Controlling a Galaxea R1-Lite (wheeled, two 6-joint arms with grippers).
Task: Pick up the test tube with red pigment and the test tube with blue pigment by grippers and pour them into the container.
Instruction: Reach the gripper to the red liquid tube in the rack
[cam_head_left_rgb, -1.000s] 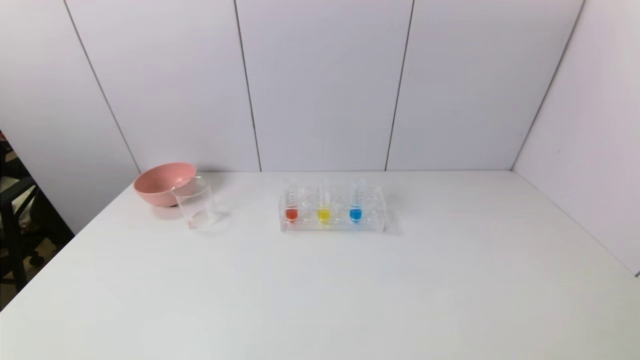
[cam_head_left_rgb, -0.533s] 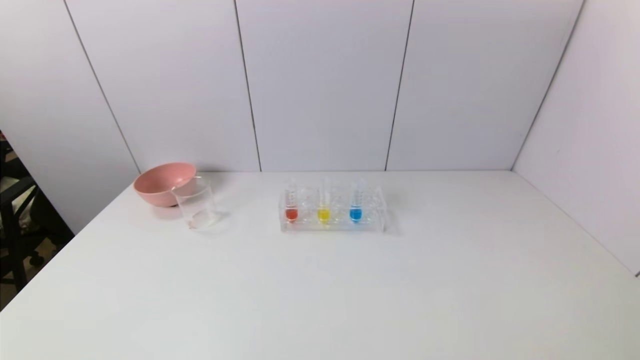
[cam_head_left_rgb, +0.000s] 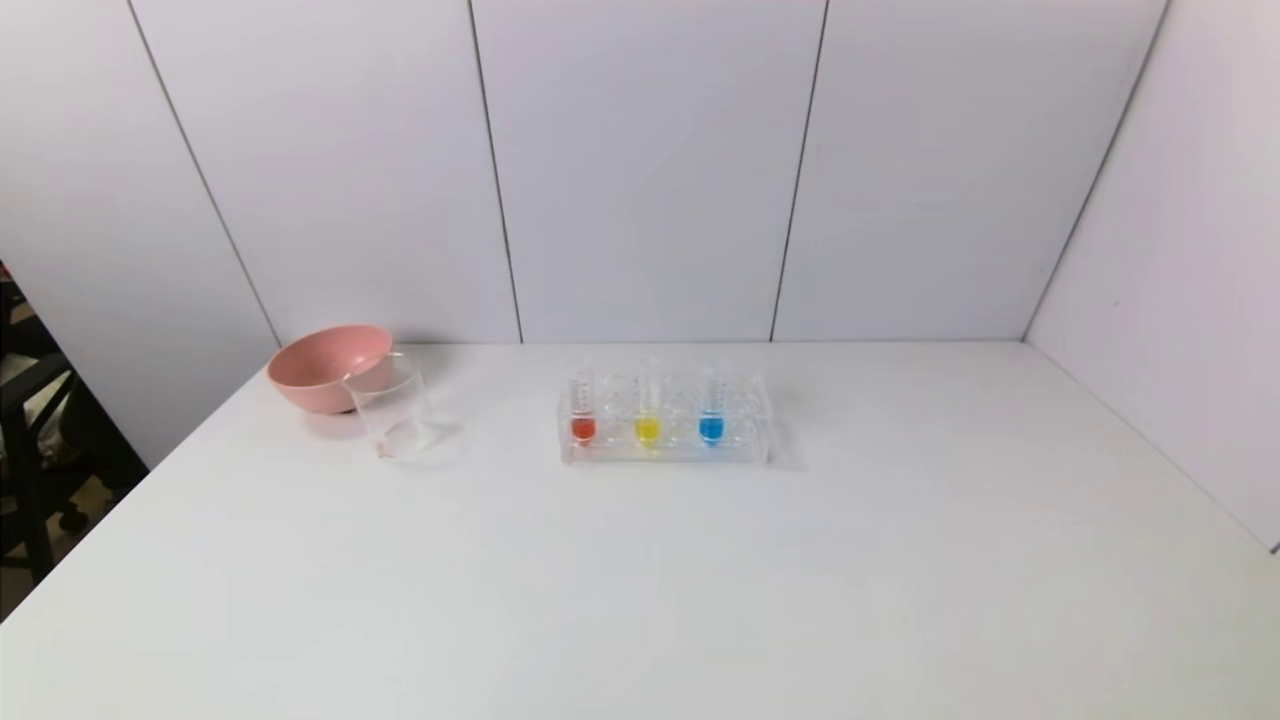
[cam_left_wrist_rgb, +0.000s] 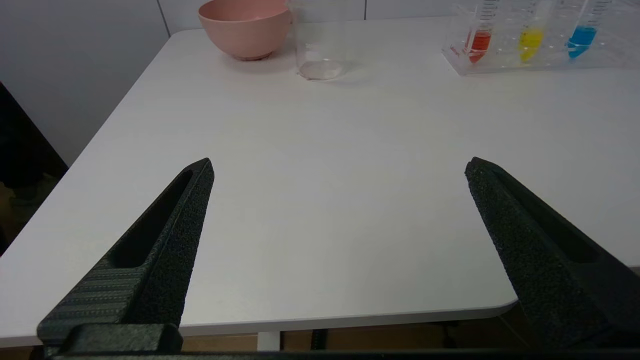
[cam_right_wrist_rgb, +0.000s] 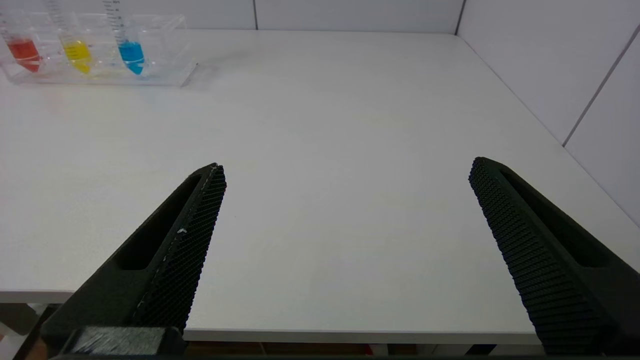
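Nothing is poured yet: my left hand (cam_left_wrist_rgb: 337, 167) and right hand (cam_right_wrist_rgb: 345, 170) hang spread and empty at the white desk's (cam_head_left_rgb: 700, 580) near edge, the slim clear red-tipped tube (cam_head_left_rgb: 583, 412) and slim clear blue-tipped tube (cam_head_left_rgb: 712, 410) upright in the clear rectangular rack (cam_head_left_rgb: 740, 452), the small transparent beaker (cam_head_left_rgb: 392, 408) empty.

The counter (cam_head_left_rgb: 640, 580) is smooth, matt white. The pink bowl (cam_head_left_rgb: 325, 365) looks like matt plastic. The container (cam_head_left_rgb: 392, 405) and the tube rack (cam_head_left_rgb: 665, 448) are clear and glossy, glass or plastic, cannot tell which. The left gripper (cam_left_wrist_rgb: 338, 170) has rough, grainy black jaws; the right gripper (cam_right_wrist_rgb: 347, 172) has black jaws with a fine cross-hatched texture.
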